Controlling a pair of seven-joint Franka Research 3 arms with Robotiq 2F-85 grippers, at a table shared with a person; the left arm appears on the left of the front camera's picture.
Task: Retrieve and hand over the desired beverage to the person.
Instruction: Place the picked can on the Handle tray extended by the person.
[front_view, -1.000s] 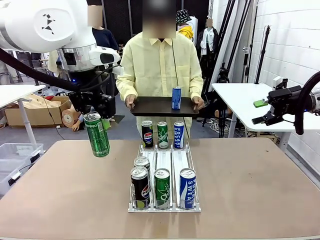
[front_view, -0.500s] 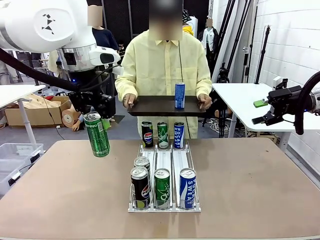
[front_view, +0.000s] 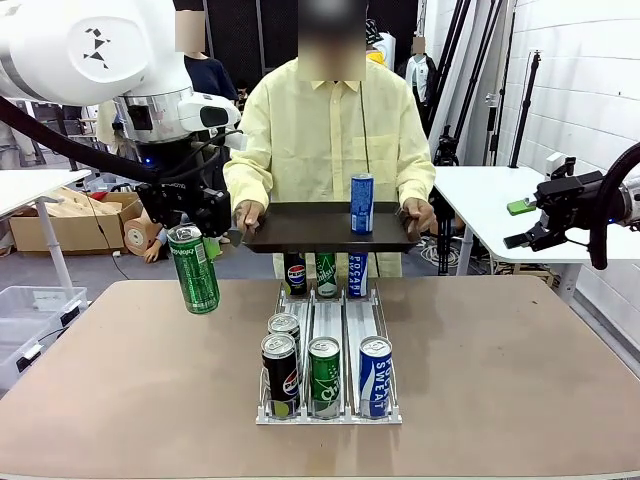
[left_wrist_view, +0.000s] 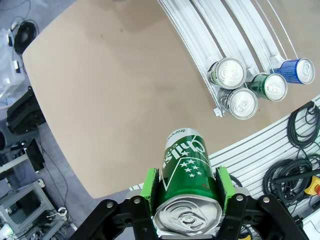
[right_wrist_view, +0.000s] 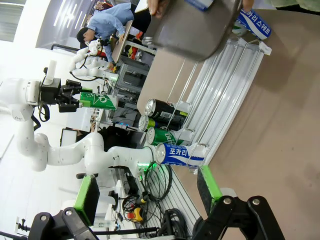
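My left gripper (front_view: 190, 235) is shut on a green can (front_view: 194, 272), held tilted in the air above the table's left side. In the left wrist view the green can (left_wrist_view: 186, 167) sits between the green pads of that gripper (left_wrist_view: 187, 192). The person (front_view: 320, 130) in a pale-yellow shirt stands at the far side, holding a dark tray (front_view: 300, 226) with a blue can (front_view: 362, 203) upright on it. My right gripper (front_view: 528, 224) hangs open off to the right, and its wrist view shows the gripper (right_wrist_view: 148, 195) with nothing between the fingers.
A white wire rack (front_view: 329, 318) in the table's middle holds several cans in three lanes, black, green and blue. The tray hangs over the rack's far cans. A white side table (front_view: 480, 200) stands at the right, a clear bin (front_view: 25, 310) at the left.
The person has brought the tray forward and lower, so it now covers the tops of the rack's far cans. Neither arm has moved.
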